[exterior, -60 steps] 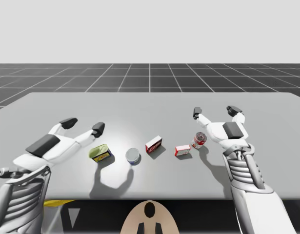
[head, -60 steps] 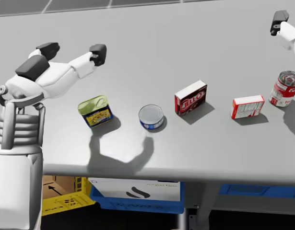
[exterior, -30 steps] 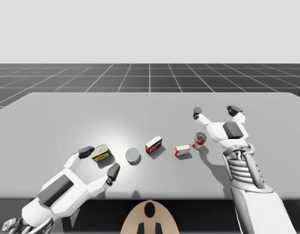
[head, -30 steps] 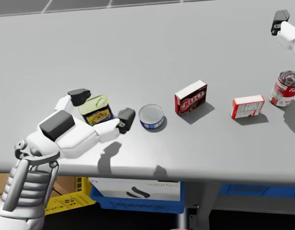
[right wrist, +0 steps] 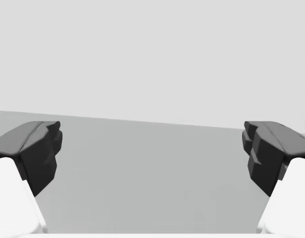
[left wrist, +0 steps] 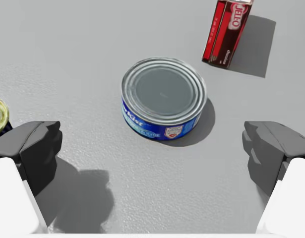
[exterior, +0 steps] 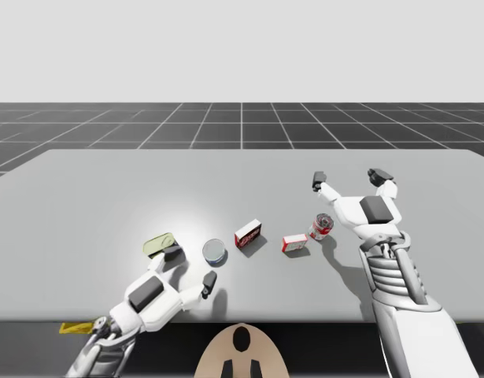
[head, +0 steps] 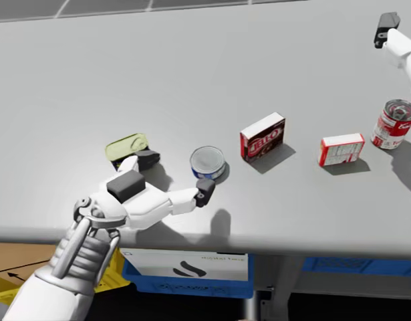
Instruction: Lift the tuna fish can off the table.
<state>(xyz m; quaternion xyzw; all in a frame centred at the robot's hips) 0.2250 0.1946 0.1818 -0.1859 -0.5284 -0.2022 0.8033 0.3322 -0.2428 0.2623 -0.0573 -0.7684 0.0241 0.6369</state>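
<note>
Near the front edge of the table (exterior: 108, 189), the tuna can (exterior: 214, 251) stands flat on its base, a low round blue can with a silver lid. The left end effector (exterior: 190, 268) lies low over the table just short of it, released, its two dark fingers (left wrist: 35, 148) spread wider than the can. In the left wrist view the can sits ahead of the gap between them, and neither finger touches it. From the head view one fingertip looks very close to the can's near side, and contact cannot be judged there.

A yellow-green tin (head: 125, 145) lies beside the left end effector's other finger, which hides part of it; the wrist view catches only a sliver of its rim. Beyond the tuna can stands a dark red box (exterior: 248, 233), its upper part cut off in the wrist view. Further right are a small red and white box (exterior: 294, 242) and an upright red and white can (exterior: 321, 226).

The right end effector (exterior: 348, 178) hangs above the table's right part, fingers wide apart and grasping nothing. The head view cuts it at the frame edge, leaving one dark fingertip.
</note>
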